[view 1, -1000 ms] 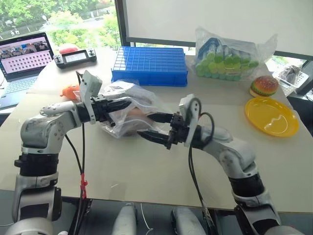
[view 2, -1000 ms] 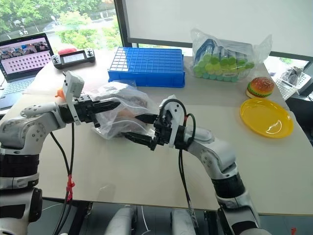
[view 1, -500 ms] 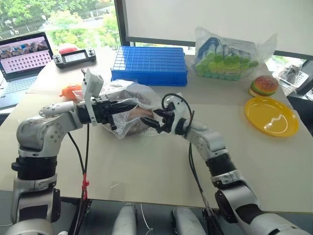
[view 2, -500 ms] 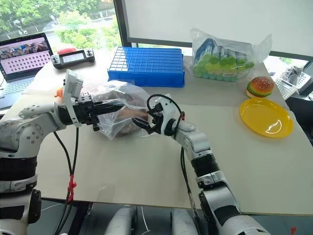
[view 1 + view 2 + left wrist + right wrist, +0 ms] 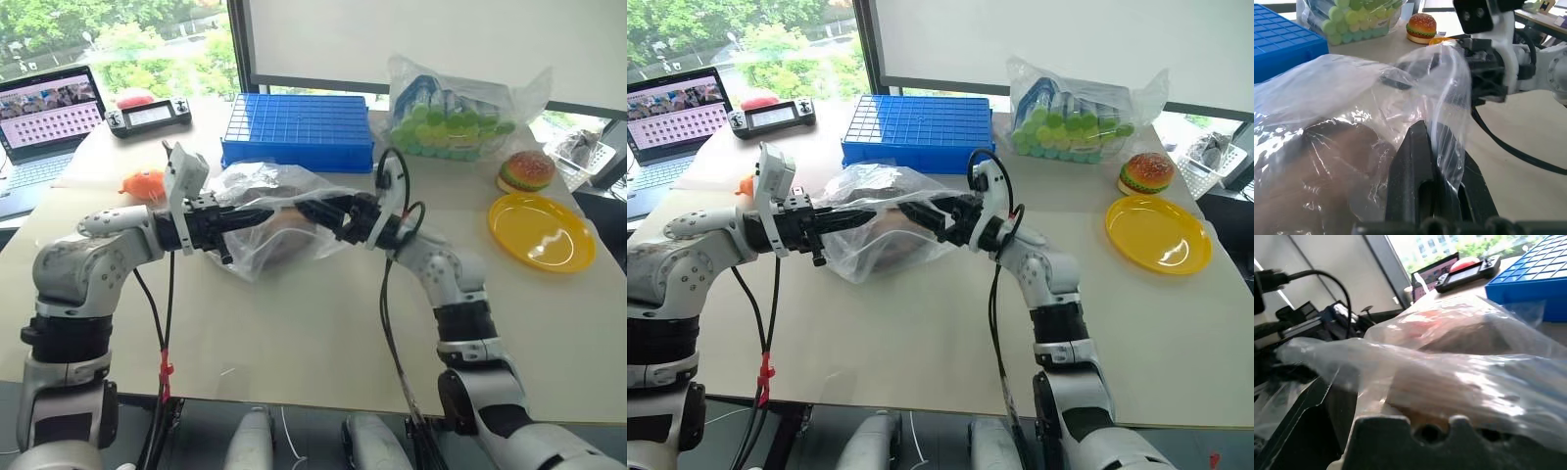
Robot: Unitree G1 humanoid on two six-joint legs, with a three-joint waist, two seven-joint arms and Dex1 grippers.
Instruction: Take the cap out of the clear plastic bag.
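The left gripper (image 5: 858, 218) is seen clamped shut on a fold of the clear plastic bag (image 5: 872, 257), holding the film raised at the mouth. The right gripper (image 5: 921, 213) is pushed into that mouth from the opposite side, its fingers spread wide under the film. The brown cap (image 5: 284, 235) is seen still inside the bag, between the two grippers, on the beige table (image 5: 294, 333). A blue grid crate (image 5: 299, 130) is set behind; a yellow plate (image 5: 542, 232) lies well apart.
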